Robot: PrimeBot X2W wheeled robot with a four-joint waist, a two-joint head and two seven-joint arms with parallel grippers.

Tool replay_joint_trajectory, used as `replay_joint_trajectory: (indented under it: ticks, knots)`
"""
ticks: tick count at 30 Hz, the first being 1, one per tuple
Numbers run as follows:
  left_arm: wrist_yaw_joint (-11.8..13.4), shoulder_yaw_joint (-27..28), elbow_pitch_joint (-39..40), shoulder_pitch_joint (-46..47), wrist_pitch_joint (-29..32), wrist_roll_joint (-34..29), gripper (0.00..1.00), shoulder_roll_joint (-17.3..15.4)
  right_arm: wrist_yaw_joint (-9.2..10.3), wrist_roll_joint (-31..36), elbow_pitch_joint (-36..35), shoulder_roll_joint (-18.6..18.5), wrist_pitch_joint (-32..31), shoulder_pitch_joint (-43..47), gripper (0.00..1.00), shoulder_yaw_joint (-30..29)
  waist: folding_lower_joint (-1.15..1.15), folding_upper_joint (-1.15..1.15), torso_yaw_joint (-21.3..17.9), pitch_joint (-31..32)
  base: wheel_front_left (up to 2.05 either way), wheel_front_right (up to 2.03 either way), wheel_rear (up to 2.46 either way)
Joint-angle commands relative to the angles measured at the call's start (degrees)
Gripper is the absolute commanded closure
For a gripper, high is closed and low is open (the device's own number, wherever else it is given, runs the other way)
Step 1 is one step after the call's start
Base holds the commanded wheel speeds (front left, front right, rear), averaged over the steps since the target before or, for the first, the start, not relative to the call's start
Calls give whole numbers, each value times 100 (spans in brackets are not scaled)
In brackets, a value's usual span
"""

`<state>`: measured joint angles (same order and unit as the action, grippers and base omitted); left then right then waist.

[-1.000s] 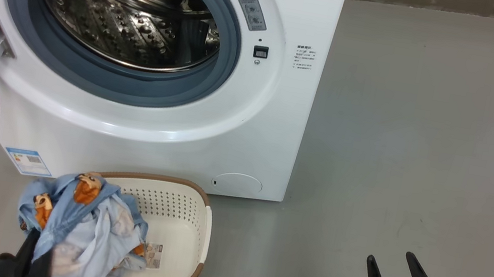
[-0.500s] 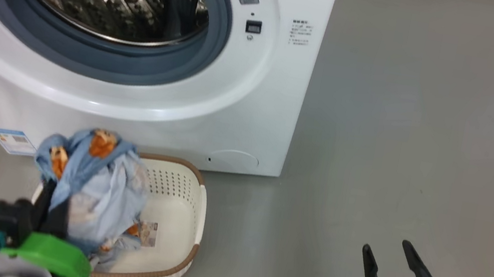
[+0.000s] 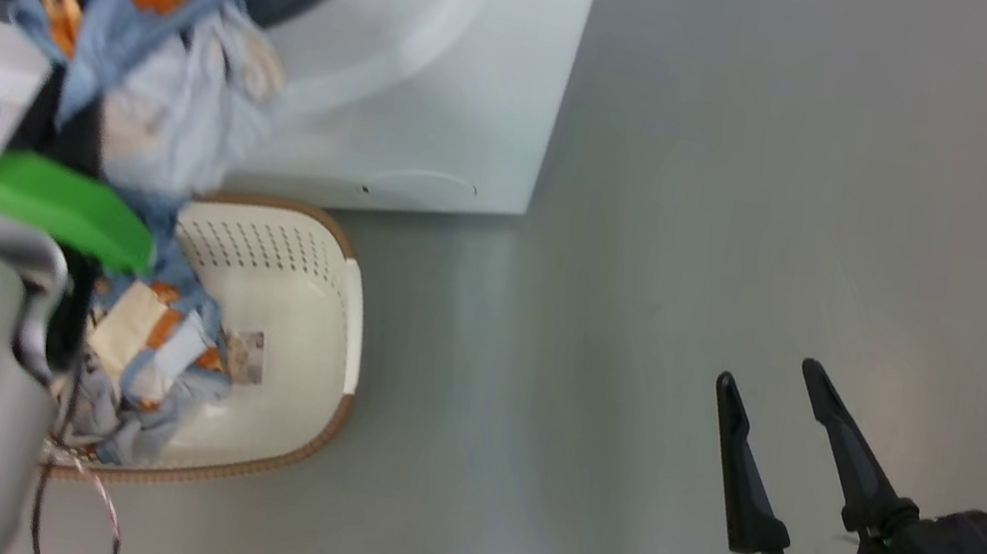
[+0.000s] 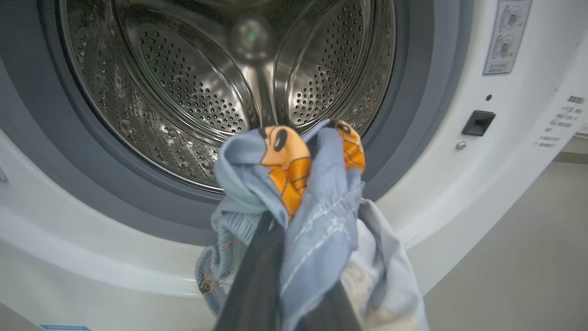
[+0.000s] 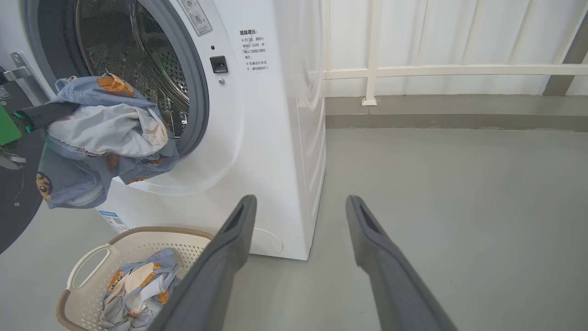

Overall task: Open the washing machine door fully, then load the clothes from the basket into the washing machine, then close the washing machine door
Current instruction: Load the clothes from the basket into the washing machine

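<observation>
1. Closest in, my left claw (image 4: 294, 248) is clamped on the clothes (image 4: 317, 216). It's a light blue bear-print bundle held up in the air, just in front of the washing machine (image 5: 266, 151) opening.
2. This stuff is soft, light and floppy. It sags around my fingers and a loose tail hangs below the grip. I judge it will drape and catch on the gasket (image 4: 413, 115) rather than slide over it. The best hold is deep in a bunched fold, not on an edge.
3. My right claw (image 5: 298, 202) is empty, fingers spread apart, over bare floor (image 5: 459, 207) well to the right of the machine.
4. Down in the basket (image 5: 87, 259), more of the same fabric lies crumpled at one end. I reckon it needs another grab, pinching the highest heap.
5. Beyond that, the steel drum (image 4: 206, 92) gapes open, and I see nothing inside it.
6. Now the hard parts:
   - My left fingertips are buried in cloth, so I can't tell how much fabric they actually pinch.
   - The head view is smeared with blur, and my own forearm covers the near end of the basket.
   - The washing machine door (image 5: 14, 202) is cut off to a black slice at the edge of the right wrist view, so I can't judge how far it is open.
</observation>
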<state>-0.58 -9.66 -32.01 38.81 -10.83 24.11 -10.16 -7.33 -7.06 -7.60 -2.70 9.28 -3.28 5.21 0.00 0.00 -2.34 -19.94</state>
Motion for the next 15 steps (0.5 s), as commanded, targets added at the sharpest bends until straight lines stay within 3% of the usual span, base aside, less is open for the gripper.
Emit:
replay_joint_trajectory:
  ticks: [1, 10, 15]
  knots:
    - [-50, 207, -3, 308, 36, 33, 100, -291, -16, -50, -93, -18, 66, -144, 0, 180, 0, 0, -337, -600, 0, 0, 0]
    - [-373, 351, -1289, 2068, 961, 245, 100, -983, -16, -302, 257, -18, 396, -557, 0, 425, 0, 0, -849, -1250, 0, 0, 0]
    - [-399, 332, -1720, 2795, 1429, 197, 100, -1393, -16, -400, 391, -18, 497, -731, 0, 521, 0, 0, -1095, -1568, 0, 0, 0]
